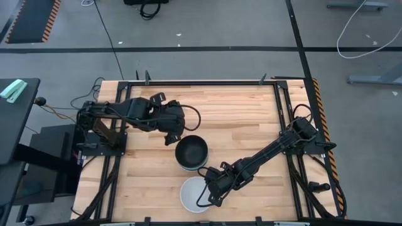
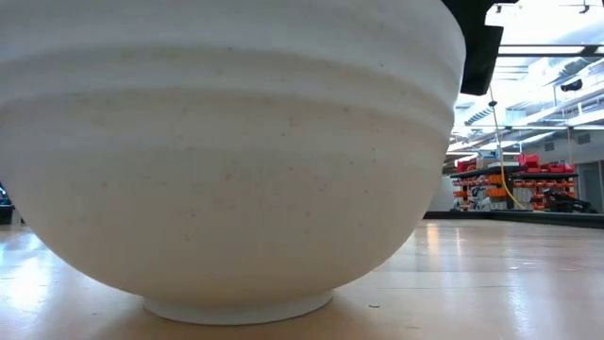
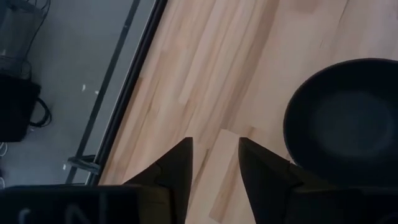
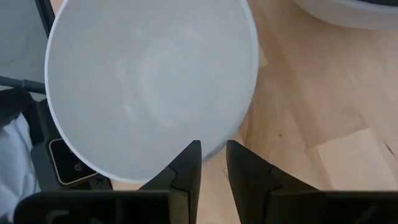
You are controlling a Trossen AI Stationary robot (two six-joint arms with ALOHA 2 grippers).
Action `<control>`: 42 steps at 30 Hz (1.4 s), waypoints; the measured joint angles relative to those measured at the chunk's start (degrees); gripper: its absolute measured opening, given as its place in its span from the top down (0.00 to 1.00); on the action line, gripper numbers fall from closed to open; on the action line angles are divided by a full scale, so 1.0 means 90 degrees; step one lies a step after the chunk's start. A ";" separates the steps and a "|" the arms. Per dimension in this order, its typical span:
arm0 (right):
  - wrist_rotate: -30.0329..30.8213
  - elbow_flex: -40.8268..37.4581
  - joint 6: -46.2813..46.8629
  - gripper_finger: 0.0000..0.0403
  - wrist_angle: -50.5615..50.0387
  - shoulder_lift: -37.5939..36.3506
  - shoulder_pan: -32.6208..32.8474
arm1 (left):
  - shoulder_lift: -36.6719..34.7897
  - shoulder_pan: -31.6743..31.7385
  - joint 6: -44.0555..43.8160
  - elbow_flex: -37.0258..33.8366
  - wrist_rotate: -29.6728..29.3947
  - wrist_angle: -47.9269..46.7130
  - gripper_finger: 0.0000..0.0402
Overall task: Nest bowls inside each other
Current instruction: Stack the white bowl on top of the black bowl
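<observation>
A white bowl [image 1: 193, 196] stands on its foot near the table's near edge and fills the low view [image 2: 226, 151]. A black bowl [image 1: 191, 150] sits nested in a paler bowl whose rim [image 1: 187, 167] shows beneath it, at the table's middle. My right gripper [image 1: 209, 186] is at the white bowl's right rim, open. My left gripper [image 1: 171, 135] hovers open just left of the black bowl [image 3: 348, 118], touching nothing. The other bowls are not in view. My right gripper is at the white bowl's rim [image 4: 214, 148] on the side toward the table's right. One finger [image 4: 186, 163] is inside the bowl and the other finger [image 4: 244, 167] outside. The fingers slant down from the right. The bowl's foot [image 2: 236, 307] is on the table.
Bare wood lies left and right of the bowls [image 1: 251, 113]. The stack's pale lower bowl [image 4: 348, 12] stands close beyond the white bowl. A black metal frame [image 1: 286, 113] edges the table. Shelving and cables show in the room behind.
</observation>
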 joint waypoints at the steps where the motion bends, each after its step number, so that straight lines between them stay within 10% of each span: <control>1: 0.0005 0.0000 0.0000 0.79 0.0000 0.0000 -0.0003 | -0.0013 0.0000 -0.0019 -0.0085 -0.0005 0.0012 0.65; 27: -0.0034 -0.0012 -0.0126 0.79 0.0139 0.0345 -0.0093 | -0.3236 0.0075 -0.1179 -0.5891 -0.0128 0.2124 0.70; 42: -0.0034 -0.0010 -0.0148 0.80 0.0188 0.0345 -0.0090 | -0.3371 0.0073 -0.0821 -0.7825 0.0207 0.4400 0.72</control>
